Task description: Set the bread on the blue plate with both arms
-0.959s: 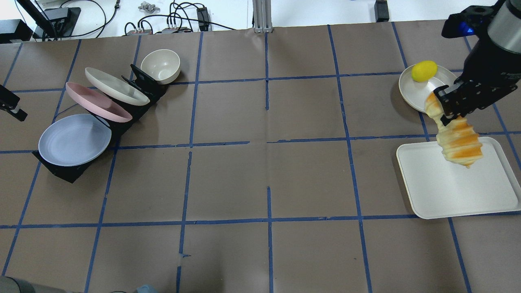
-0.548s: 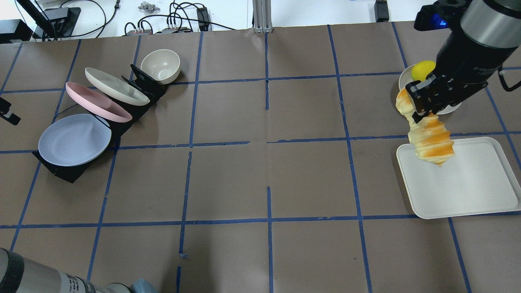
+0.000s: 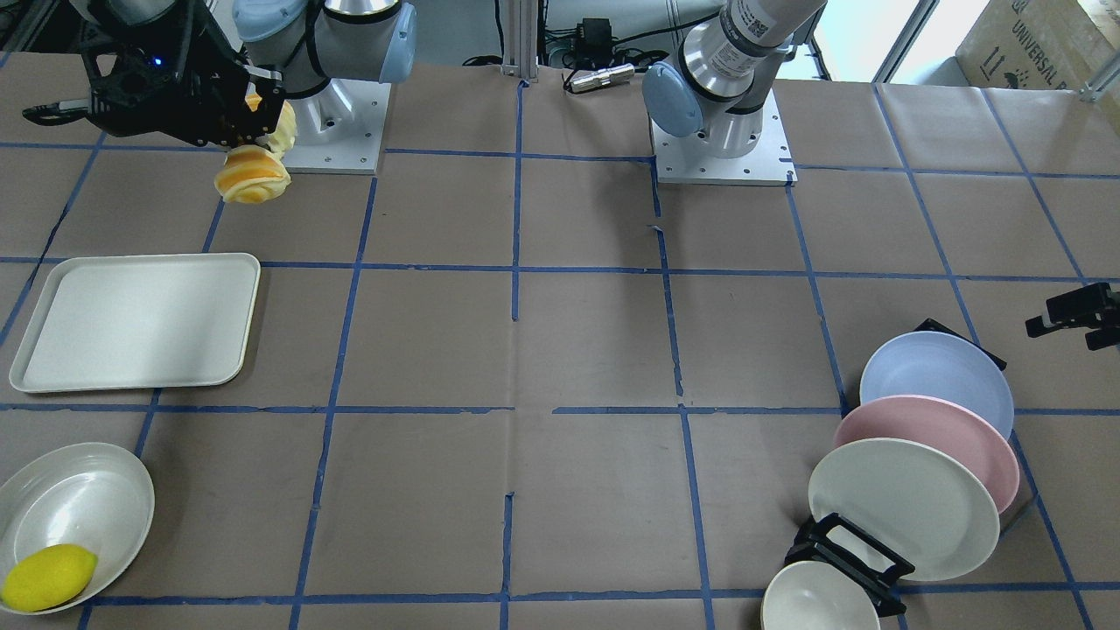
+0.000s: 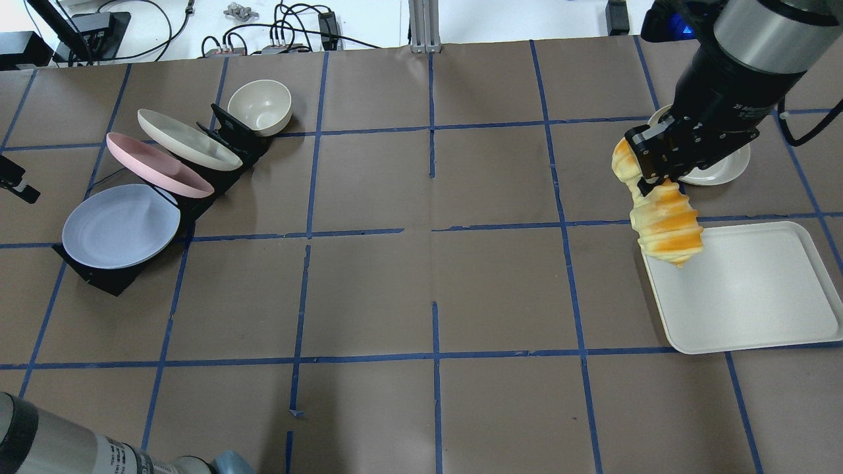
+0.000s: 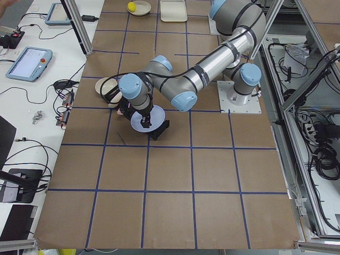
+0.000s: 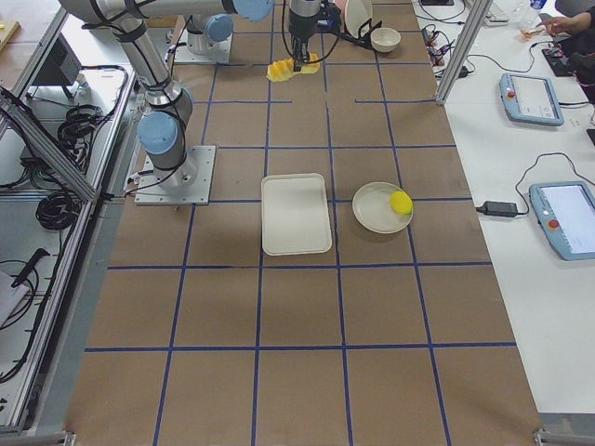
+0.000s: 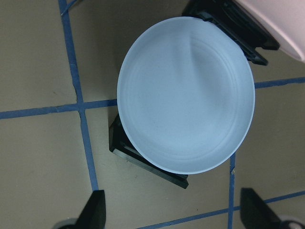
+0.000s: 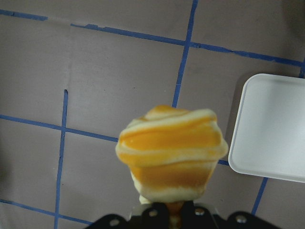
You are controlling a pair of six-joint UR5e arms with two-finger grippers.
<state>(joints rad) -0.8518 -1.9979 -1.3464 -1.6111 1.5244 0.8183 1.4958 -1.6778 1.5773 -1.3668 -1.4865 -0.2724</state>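
The bread point(image 4: 660, 217) is off the table. The right gripper point(image 4: 649, 172) has its jaws closed round the middle of the loaf, and it sticks out on both sides, with its lower tip in line with the corner of the white tray point(image 4: 757, 309) in the overhead view. From the right wrist camera the loaf hangs over bare table beside the tray, touching nothing below.

The blue plate point(image 4: 120, 226) is well apart from it, at the far left of the table. It leans in the front slot of a black rack point(image 4: 105, 276), ahead of a pink plate point(image 4: 158, 164). The left gripper point(image 7: 175, 212) hovers above it with both fingertips point(image 7: 94, 210) spread wide and nothing between them. How high it sits over the plate is hard to judge from these angles.

So the pick-up looks done and the rest is open: the plate has not been gripped or lifted from the rack, and the bread has the width of the table to cross before the 2 arms can bring loaf and plate together.
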